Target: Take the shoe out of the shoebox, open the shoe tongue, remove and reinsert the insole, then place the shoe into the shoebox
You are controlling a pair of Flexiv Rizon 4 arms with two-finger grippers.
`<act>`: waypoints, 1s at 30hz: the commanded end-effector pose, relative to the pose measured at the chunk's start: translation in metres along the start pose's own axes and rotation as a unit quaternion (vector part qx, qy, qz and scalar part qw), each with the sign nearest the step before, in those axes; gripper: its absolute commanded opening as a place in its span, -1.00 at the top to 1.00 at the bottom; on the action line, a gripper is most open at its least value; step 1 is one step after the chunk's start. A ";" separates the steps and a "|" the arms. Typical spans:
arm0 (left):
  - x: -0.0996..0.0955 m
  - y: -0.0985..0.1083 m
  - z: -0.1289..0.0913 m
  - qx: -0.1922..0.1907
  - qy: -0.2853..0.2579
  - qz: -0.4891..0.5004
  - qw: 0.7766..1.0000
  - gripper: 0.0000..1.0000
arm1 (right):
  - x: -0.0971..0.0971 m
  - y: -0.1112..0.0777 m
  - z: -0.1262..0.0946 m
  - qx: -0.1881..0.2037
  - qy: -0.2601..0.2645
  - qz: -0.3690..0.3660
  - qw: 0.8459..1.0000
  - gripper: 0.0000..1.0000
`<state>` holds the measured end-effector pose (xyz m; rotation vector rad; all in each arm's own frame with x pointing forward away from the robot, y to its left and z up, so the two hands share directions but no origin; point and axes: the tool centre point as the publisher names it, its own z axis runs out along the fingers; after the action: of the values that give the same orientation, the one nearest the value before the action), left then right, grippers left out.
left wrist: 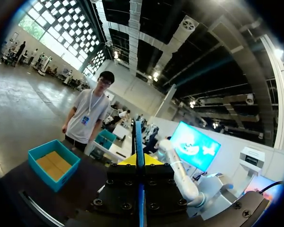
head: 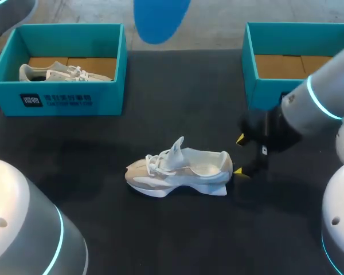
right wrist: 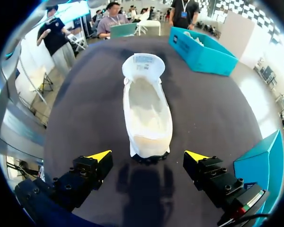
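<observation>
A white and beige shoe [head: 178,169] lies on its sole in the middle of the black table [head: 103,229], toe to the left and tongue pulled up. My right gripper [head: 239,156] stands open just behind the heel, one yellow tip on each side. In the right wrist view the shoe [right wrist: 146,113] stretches away from that gripper [right wrist: 148,157], its inside bare and pale. The blue insole [head: 160,20] hangs high above the table. My left gripper [left wrist: 140,161] is shut on the insole [left wrist: 137,137], which shows edge-on between the yellow tips.
A teal shoebox [head: 74,97] at the back left holds a second white shoe [head: 57,71]. A teal shoebox [head: 258,74] at the back right shows only its cardboard floor, and my right arm [head: 327,97] crosses its front corner.
</observation>
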<state>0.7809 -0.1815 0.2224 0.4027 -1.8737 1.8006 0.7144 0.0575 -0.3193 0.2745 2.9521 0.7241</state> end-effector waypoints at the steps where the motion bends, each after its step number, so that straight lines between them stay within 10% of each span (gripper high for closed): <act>1: 0.000 0.000 0.000 -0.001 0.000 0.000 1.000 1.00 | 0.000 0.011 0.006 0.236 0.001 -0.001 0.972 -1.00; 30: 0.000 0.000 0.000 -0.001 0.000 0.000 1.000 1.00 | 0.017 0.054 0.024 0.344 -0.017 -0.016 0.939 -1.00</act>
<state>0.7811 -0.1817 0.2226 0.4023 -1.8741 1.8001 0.7110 0.1139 -0.3162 0.2564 3.0532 0.0550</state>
